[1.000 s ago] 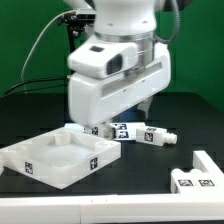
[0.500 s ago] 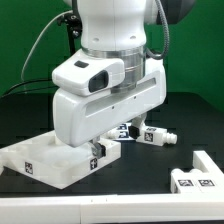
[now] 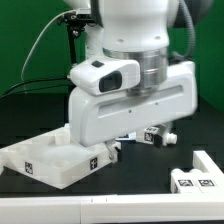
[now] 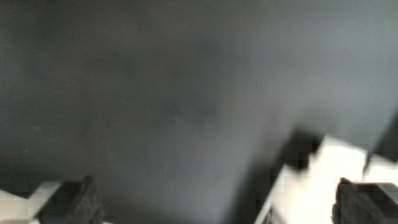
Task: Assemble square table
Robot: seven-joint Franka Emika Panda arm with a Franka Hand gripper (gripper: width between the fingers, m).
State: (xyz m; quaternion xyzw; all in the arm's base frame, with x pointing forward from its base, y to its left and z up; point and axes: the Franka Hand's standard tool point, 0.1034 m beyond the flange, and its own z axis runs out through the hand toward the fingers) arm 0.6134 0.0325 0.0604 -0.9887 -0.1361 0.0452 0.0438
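Bulky white arm (image 3: 130, 100) with rounded casings and grey wrist ring (image 3: 152, 72).

Lab: robot arm (image 3: 135, 95), tagged square table (image 3: 60, 172)

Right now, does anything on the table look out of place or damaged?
Nothing stands out. The square panel lies rim up, loose legs lie on their sides near it, no damage visible; the arm hides part.
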